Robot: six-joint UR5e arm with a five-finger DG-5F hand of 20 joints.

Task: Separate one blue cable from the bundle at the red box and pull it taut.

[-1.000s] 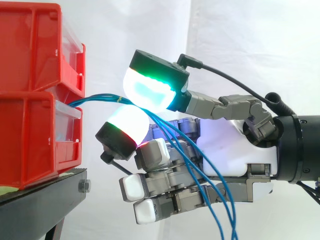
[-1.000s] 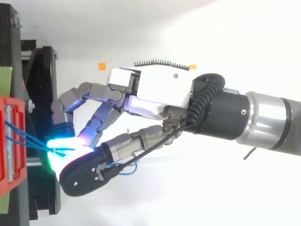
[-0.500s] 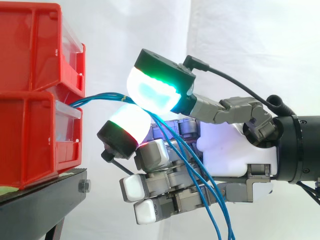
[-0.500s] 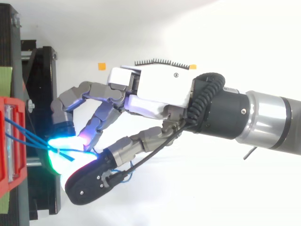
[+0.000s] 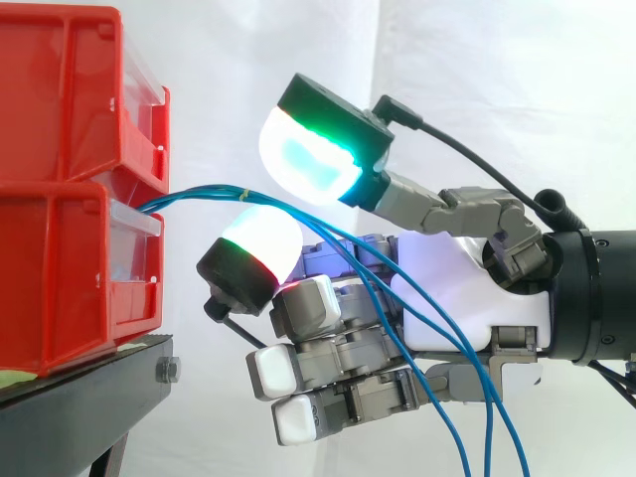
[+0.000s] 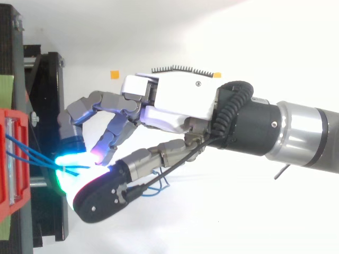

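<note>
- Comparing this with a second ago, we see that the upper pad (image 5: 308,154), glowing green and cyan, has lifted up and away from the lower pad (image 5: 260,238). Then the two were nearly closed on the bundle; now the side view shows a clear gap between them.
- We read the hand (image 5: 467,298) as spread at its working pair and pinching nothing. The blue cables (image 5: 199,197) run through the gap, just over the white top of the lower pad and under the upper one, unclamped. The other fingers are folded in toward the palm, and the strands only pass in front of them.
- For the task, we judge this a release or a re-grip. No single strand is held apart from the rest yet, and none is taut.
- The bundle leaves the front of the red box (image 5: 60,268), at the seam under the upper bin (image 5: 60,89), above the black stand (image 5: 89,383). It stays close together and roughly level as far as the lower pad.
- Past the pads the strands fan out, wider than half a second ago, and curve slackly down in front of the palm to the bottom edge.
- They are thin, glossy and soft-hanging. We make out three or four, but cannot count them where they overlap; one carries a small pale mark just above the lower pad.
- From the top view, the strands converge from the box toward the glowing pads, and a loose blue loop shows beside the thumb.
</note>
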